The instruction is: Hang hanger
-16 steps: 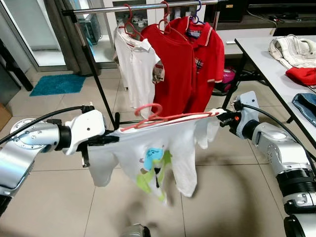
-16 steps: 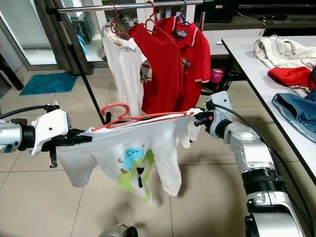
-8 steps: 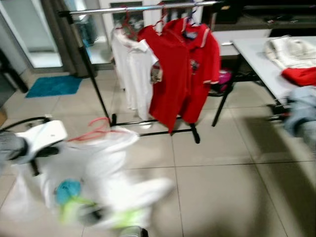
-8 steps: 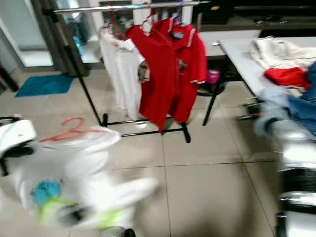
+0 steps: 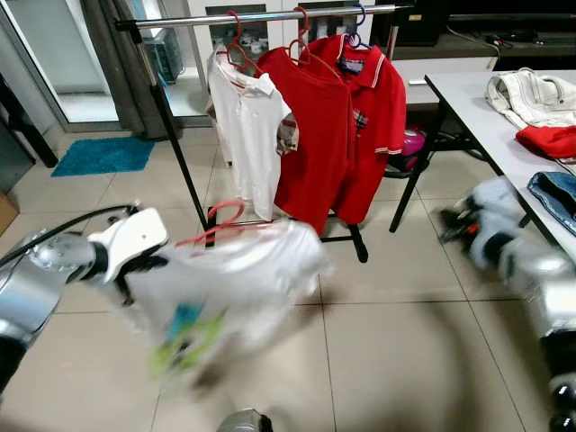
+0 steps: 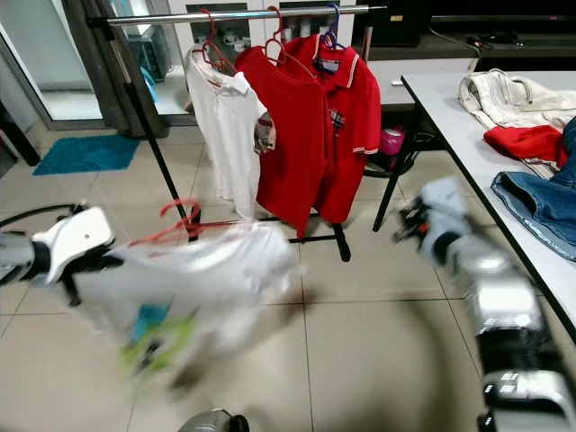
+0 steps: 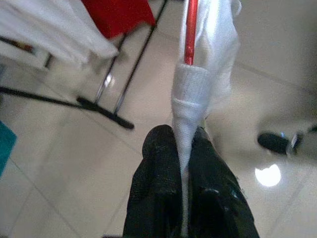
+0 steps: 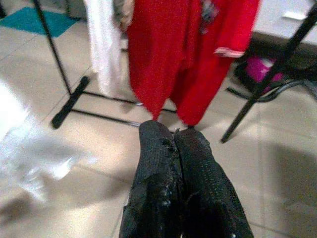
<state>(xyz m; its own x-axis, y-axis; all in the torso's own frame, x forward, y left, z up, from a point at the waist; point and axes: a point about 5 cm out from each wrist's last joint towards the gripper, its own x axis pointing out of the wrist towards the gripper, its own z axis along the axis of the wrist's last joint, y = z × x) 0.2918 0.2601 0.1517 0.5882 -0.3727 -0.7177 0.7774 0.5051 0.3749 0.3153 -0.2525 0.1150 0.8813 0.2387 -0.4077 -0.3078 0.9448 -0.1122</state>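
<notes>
A white T-shirt [image 5: 236, 279] with a blue and green print hangs on a red hanger [image 5: 223, 216], blurred as it swings low over the tiled floor. My left gripper [image 7: 183, 141] is shut on the shirt's sleeve over the hanger's left end [image 7: 189, 29]. My right gripper [image 8: 173, 136] is shut with nothing in it, off to the right near the table [image 5: 453, 225] and apart from the hanger. Behind stands the clothes rack's rail [image 5: 270, 16], which carries a white polo [image 5: 243, 126] and two red polos [image 5: 337, 126] on hangers.
The rack's black foot [image 5: 358, 247] reaches onto the floor in front. A white table [image 5: 472, 99] on the right holds a cream jacket [image 5: 531, 94], a red cloth [image 5: 551, 137] and jeans [image 5: 558, 193]. A blue mat [image 5: 103, 153] lies at the far left.
My right gripper has let go of the hanger's right end and pulled back to the right. The shirt now hangs from my left gripper alone and swings.
</notes>
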